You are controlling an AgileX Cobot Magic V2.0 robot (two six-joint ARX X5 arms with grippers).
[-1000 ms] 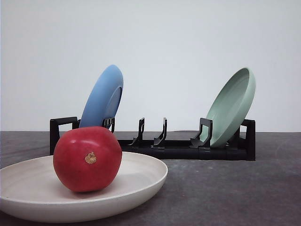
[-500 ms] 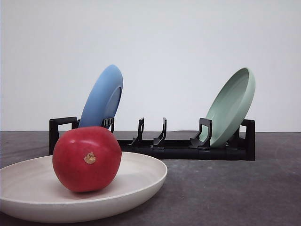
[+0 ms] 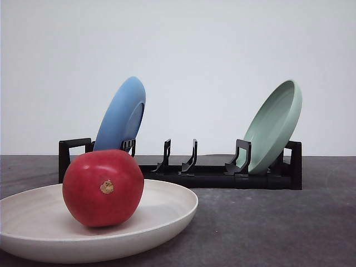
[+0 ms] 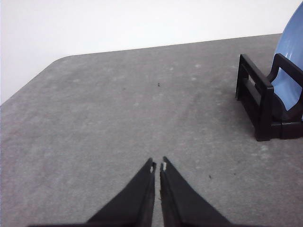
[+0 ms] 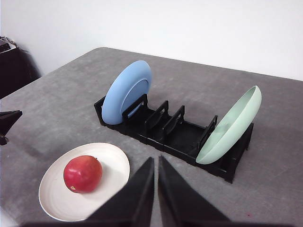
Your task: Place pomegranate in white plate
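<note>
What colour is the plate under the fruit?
Cream-white plate, seen best in the right wrist view.

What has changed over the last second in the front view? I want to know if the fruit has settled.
Almost nothing. The pomegranate lies in the white plate much as before; any shift is too slight to call a move. Nothing was taken hold of or let go. The blue plate, the green plate and the black rack stand as they were.
</note>
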